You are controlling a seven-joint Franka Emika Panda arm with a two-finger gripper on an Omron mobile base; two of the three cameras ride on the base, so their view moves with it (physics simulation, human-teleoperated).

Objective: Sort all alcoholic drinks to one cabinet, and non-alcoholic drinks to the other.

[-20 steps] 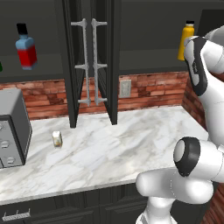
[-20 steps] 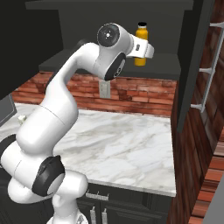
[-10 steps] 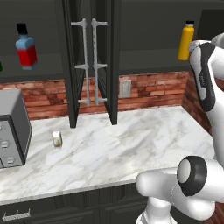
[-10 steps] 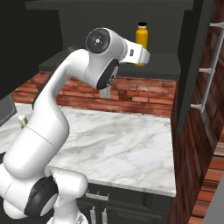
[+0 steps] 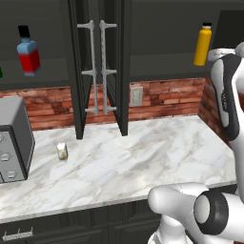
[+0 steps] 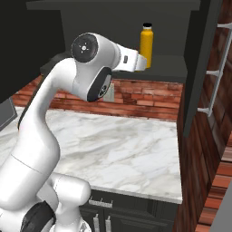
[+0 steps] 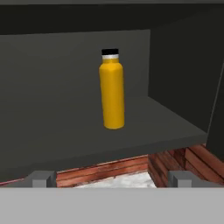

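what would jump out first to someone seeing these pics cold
Probably the yellow-orange bottle, upright and alone on the dark shelf of the right cabinet, with the open fingers apart from it. Next, the blue-and-red bottle in the left cabinet, and the small cream container on the marble counter.

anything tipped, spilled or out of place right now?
Nothing tipped or spilled. Yellow-orange bottle stands upright on the right cabinet shelf, blue-and-red bottle upright in the left cabinet. Only the small cream container sits unsorted on the marble counter.
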